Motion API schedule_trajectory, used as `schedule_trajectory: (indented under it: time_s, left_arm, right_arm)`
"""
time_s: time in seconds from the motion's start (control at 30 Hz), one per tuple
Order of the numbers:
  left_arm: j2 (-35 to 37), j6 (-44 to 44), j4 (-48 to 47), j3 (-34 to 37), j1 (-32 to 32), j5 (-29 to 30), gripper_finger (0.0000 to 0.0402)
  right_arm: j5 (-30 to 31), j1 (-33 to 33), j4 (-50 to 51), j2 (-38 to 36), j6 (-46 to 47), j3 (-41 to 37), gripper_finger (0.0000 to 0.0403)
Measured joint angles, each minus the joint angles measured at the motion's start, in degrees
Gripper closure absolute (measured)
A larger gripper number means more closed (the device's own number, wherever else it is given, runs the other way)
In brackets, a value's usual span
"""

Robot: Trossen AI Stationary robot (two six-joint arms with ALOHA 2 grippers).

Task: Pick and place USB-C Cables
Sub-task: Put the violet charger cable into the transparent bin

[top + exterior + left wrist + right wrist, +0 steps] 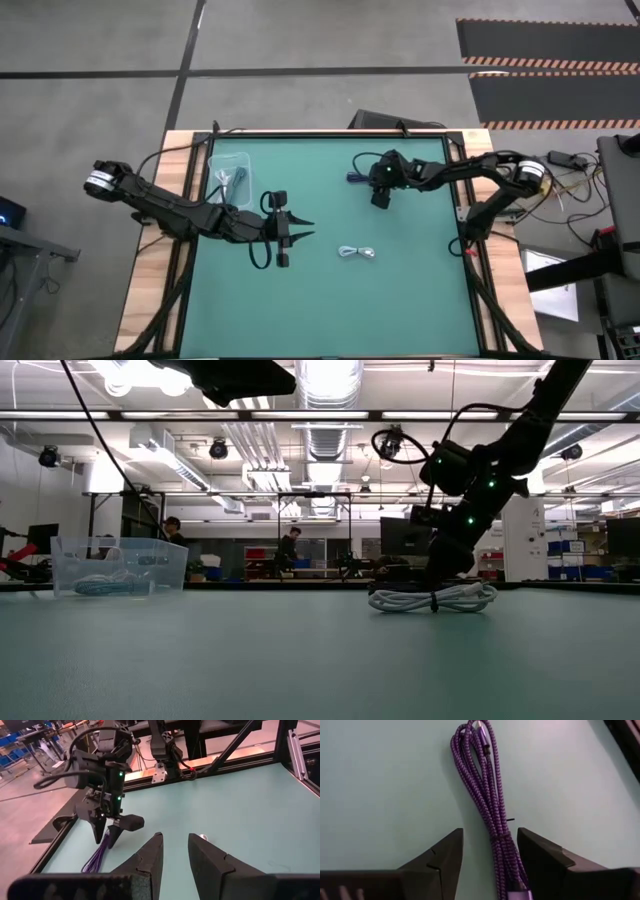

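cable (357, 253) right of bin (229, 173)

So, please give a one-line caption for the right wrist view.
Open right gripper straddling a purple braided USB-C cable bundle lying on the green table.

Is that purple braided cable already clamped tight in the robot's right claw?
No: the right claw stands open, its two dark fingers on either side of the purple braided cable, which lies flat on the green table.

Overhead, table-level, two wrist views; shared table (400, 300).
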State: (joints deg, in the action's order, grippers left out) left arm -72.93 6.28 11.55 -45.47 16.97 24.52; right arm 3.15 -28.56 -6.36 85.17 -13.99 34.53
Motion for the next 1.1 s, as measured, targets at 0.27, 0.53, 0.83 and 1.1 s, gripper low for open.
schedule_trajectory:
  time_s: [0.27,0.53,0.83,1.1]
  left_arm:
    - [0.0,0.0,0.0,0.0,0.0,0.0,0.0327]
    - [0.0,0.0,0.0,0.0,0.0,0.0,0.0327]
    - [0.0,0.0,0.0,0.1,0.0,0.0,0.0327]
    - [0.0,0.0,0.0,0.1,0.0,0.0,0.0327]
  right_arm:
    - [-0.3,-0.4,-2.4,2.7,2.0,0.0,0.0241]
    - [-1.9,-0.9,-2.6,4.0,2.5,0.1,0.0281]
    - [-2.8,-0.9,-2.5,4.1,4.9,0.1,0.0356]
    - [-4.7,-0.9,-2.8,2.5,5.4,0.0,0.0384]
